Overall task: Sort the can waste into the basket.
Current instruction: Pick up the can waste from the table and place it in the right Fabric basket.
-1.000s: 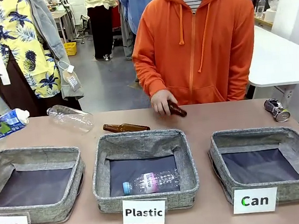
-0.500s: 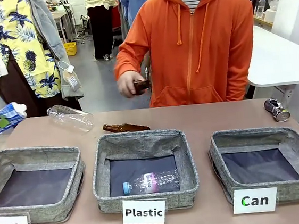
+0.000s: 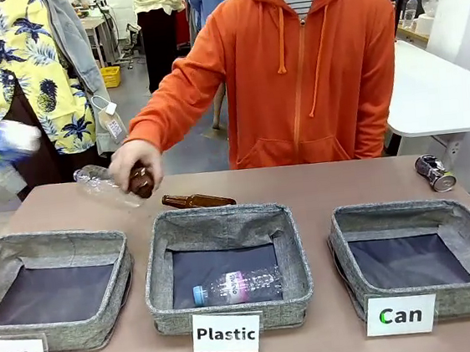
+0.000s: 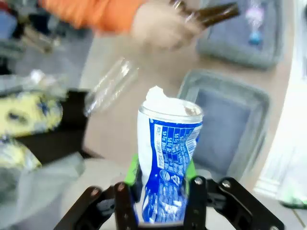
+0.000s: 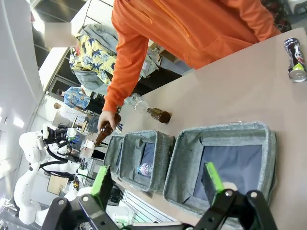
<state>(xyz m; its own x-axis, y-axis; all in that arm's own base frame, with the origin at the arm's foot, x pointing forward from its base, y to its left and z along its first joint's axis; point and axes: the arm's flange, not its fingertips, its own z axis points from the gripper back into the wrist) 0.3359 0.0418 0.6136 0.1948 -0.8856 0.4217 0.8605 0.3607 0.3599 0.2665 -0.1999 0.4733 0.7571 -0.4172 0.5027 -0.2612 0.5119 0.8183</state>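
Over the table a person's hand holds a brown bottle; left gripper grips the blue can, right gripper gapes.

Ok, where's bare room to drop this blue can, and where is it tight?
The Can basket is bare inside. Bare tabletop runs behind it, from the lying brown bottle to the dented can. Crowded: far left, where the person's hand holds a second bottle by the clear bottle.
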